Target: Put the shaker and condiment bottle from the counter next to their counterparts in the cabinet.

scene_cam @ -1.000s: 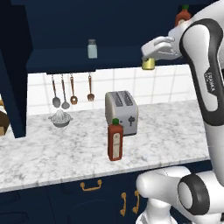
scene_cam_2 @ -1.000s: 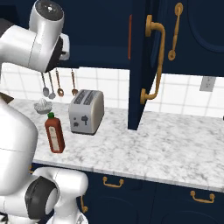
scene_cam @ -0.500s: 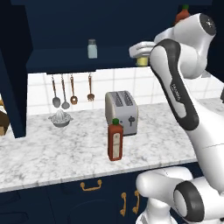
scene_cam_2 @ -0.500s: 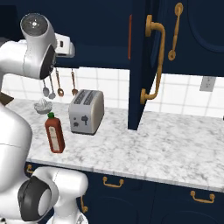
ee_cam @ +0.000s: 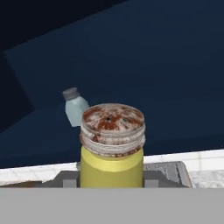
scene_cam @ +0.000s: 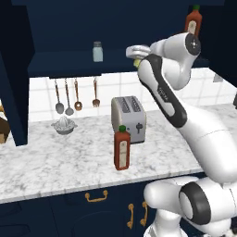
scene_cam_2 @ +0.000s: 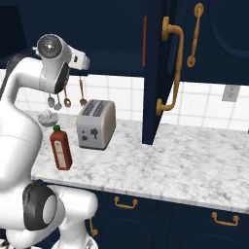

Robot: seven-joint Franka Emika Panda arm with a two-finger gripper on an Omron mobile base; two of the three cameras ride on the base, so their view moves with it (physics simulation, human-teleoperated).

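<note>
My gripper point(scene_cam: 136, 56) is up at the front of the cabinet shelf point(scene_cam: 60, 62), shut on the small yellow shaker point(scene_cam: 137, 62). In the hand view the yellow shaker point(ee_cam: 112, 151) with its rusty grey cap sits upright between the dark fingertips point(ee_cam: 65, 177). The pale blue-white shaker point(ee_cam: 76, 109) stands further in on the shelf, left of the held one and apart from it point(scene_cam: 97, 51). The red condiment bottle point(scene_cam: 122, 148) with a green cap stands on the marbled counter point(scene_cam: 55, 162) in front of the toaster. Its counterpart bottle point(scene_cam: 193, 21) stands high in the cabinet, right of the arm.
A silver toaster point(scene_cam: 128, 118) stands behind the counter bottle point(scene_cam_2: 60, 148). A juicer point(scene_cam: 64, 126) and hanging utensils point(scene_cam: 77, 95) are at the back left. An open navy cabinet door point(scene_cam_2: 155, 73) with a brass handle juts out right of the toaster point(scene_cam_2: 96, 124).
The arm has swung left and a little up along the cabinet shelf with the yellow shaker, closer to the pale shaker. The counter bottle has not moved.
</note>
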